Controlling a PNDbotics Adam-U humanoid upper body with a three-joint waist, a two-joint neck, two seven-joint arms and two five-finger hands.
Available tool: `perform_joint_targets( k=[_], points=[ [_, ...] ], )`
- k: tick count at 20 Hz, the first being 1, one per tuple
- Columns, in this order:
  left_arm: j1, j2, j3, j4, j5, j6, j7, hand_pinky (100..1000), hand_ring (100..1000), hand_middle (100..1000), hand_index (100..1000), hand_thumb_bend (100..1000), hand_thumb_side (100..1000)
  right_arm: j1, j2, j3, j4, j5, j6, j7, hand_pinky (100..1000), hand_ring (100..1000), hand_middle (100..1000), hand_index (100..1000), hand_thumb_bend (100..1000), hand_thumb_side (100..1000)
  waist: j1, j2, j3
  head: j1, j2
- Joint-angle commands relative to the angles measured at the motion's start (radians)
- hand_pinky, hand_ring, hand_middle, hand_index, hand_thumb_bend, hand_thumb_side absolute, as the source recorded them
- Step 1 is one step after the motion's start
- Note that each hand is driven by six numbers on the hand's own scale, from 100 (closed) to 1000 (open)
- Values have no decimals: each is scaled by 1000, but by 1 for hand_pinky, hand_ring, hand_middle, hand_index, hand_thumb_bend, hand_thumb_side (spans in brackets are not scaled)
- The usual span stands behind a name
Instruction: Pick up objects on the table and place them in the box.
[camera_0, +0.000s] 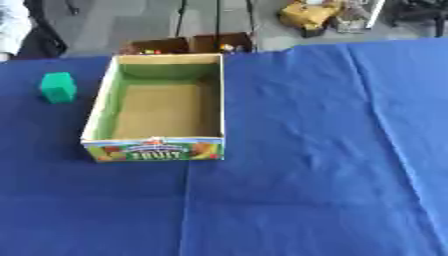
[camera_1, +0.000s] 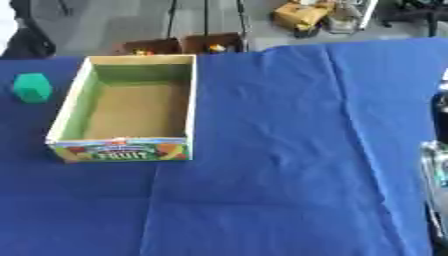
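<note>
An open cardboard box (camera_0: 99, 107) with green inner walls and a "FRUIT" label on its front stands empty on the left half of the blue cloth. A small green block (camera_0: 58, 87) sits upright on the cloth just left of the box, apart from it. A narrow black and silver strip of my right hand (camera_1: 437, 165) shows only at the right edge of the right eye view, far from both box and block. My left hand shows in neither view.
The blue tablecloth (camera_0: 306, 165) covers the table, with creases running down its right side. Beyond the far edge stand two brown crates (camera_0: 188, 45) on the floor and a yellow object (camera_0: 306, 14).
</note>
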Motion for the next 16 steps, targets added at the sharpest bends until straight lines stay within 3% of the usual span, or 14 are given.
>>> perform_joint_targets(
  k=[1,12,16],
  points=[
    [-12,36,3,-14,3,-9,10,841,914,846,869,100,1000,-11,-18,-8,-20,-9,-1,3,718,731,607,782,100,762,-1,-16,-2,4,-4],
    [-11,45,4,-14,14,-19,9,839,914,846,873,100,1000,-13,-21,-8,-20,-10,-3,4,719,730,607,782,100,762,1,-11,-7,31,26],
    [-10,52,6,-14,27,-6,-3,838,915,846,876,100,1000,-13,-20,-8,-20,-10,-3,3,719,731,607,782,100,762,4,-11,-9,80,21]
  ],
)
